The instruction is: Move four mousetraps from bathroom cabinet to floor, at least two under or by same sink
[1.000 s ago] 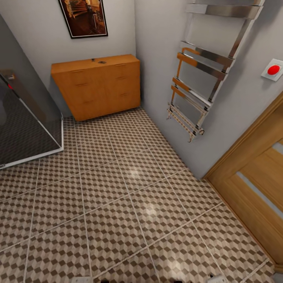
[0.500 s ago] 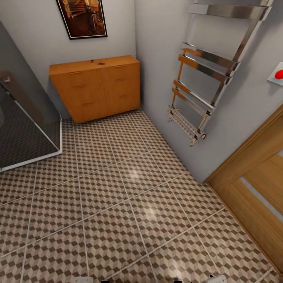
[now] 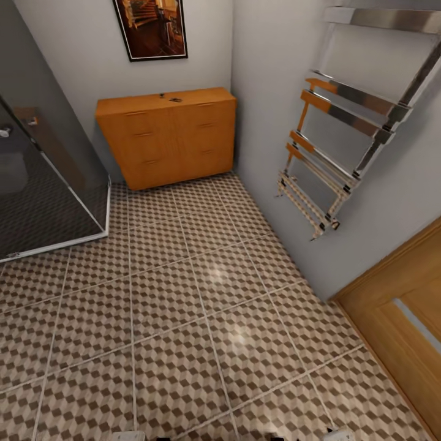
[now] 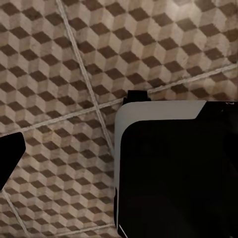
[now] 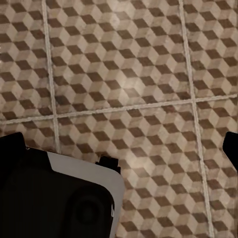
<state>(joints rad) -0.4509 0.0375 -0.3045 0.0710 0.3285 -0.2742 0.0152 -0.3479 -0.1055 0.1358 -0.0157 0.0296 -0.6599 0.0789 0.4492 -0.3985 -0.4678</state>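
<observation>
The cabinet (image 3: 166, 138) stands shut in the far corner, its long side along the back wall, with small dark things on its top that I cannot identify. The bathroom floor (image 3: 184, 318) spreads before me. I cannot tell how either hand stands.

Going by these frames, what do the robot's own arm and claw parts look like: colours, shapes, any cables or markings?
Little of them shows. In the left wrist view, a large rounded black body with a pale grey-white rim sits over the bathroom floor. In the right wrist view, a similar black housing with a light edge. No cables or markings are visible. The claws' fingers cannot be made out clearly.
</observation>
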